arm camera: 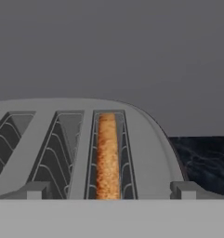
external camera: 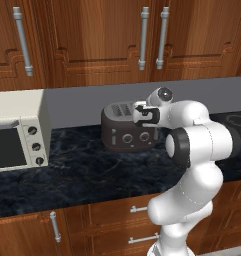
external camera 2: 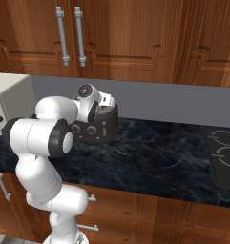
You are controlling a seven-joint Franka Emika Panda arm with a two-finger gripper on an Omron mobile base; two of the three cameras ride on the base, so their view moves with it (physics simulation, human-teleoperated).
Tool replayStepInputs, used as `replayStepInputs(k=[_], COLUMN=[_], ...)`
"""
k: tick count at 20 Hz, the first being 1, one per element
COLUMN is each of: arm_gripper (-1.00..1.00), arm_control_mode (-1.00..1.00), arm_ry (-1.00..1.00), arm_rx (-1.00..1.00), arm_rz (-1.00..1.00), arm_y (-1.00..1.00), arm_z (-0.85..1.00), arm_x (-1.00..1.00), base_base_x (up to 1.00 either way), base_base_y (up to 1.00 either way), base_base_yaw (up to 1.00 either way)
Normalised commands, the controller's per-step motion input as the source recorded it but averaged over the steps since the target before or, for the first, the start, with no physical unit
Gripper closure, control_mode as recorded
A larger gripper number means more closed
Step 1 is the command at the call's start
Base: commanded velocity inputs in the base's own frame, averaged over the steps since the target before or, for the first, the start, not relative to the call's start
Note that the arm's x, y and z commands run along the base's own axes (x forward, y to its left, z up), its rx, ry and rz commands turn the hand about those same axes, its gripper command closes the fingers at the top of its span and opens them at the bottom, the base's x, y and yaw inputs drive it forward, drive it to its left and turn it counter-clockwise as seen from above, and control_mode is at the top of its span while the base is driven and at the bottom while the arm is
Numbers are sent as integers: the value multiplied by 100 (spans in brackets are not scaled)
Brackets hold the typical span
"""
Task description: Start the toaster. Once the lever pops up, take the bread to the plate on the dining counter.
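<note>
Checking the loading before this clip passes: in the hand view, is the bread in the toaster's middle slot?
No. The bread stands in the rightmost of the three slots seen in the toaster; the middle slot holds only wire guides.

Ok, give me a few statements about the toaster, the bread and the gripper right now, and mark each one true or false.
1. The bread sits down inside a slot of the toaster. True.
2. The gripper is shut on the bread. False: its fingertips stand wide apart above the toaster's top, holding nothing.
3. The toaster stands on the dark marbled counter, to the right of the cream toaster oven in the left base view. True.
4. Every slot of the toaster holds a slice. False: the slots beside the bread show bare wire guides.
5. The toaster oven's door hangs open. False: it is closed.
</note>
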Motion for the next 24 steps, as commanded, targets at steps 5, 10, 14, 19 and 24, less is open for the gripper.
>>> replayStepInputs(k=[5, 10, 14, 19, 24], arm_gripper=[-100, -100, -100, -100, -100], arm_control_mode=[-100, -100, -100, -100, -100], arm_ry=[4, 2, 0, 0, 0], arm_rx=[0, 0, 0, 0, 0], arm_rz=[0, 0, 0, 0, 0], arm_y=[0, 1, 3, 1, 0], arm_z=[-5, -10, -9, -8, -6], arm_x=[0, 0, 0, 0, 0], base_base_x=[0, 0, 0, 0, 0], base_base_y=[0, 0, 0, 0, 0], base_base_yaw=[0, 0, 0, 0, 0])
